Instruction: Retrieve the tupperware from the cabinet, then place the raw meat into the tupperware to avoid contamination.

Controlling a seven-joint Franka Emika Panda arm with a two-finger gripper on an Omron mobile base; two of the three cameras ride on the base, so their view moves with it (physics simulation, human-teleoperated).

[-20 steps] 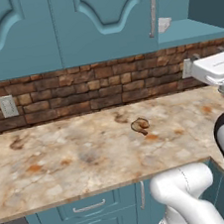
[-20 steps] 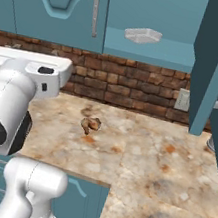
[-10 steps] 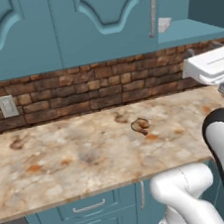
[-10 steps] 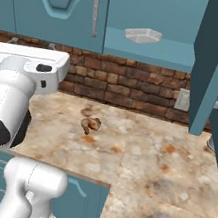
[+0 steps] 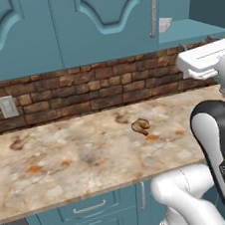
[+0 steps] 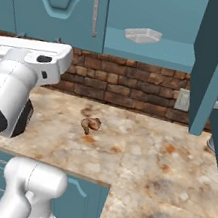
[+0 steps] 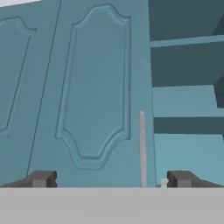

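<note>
Two-finger gripper (image 7: 109, 179) spread wide, gripping nothing, facing the teal-blue arched-panel wall cabinet (image 7: 94, 94). Translucent whitish plastic tupperware (image 6: 143, 35) up on the open shelf; curled brown raw meat (image 6: 91, 124) down on the marble counter (image 6: 170, 177).

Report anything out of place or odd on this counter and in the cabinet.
The raw meat lies bare on the marble counter, not in a container. The tupperware sits on the shelf of the open cabinet. Nothing looks spilled or damaged.
</note>
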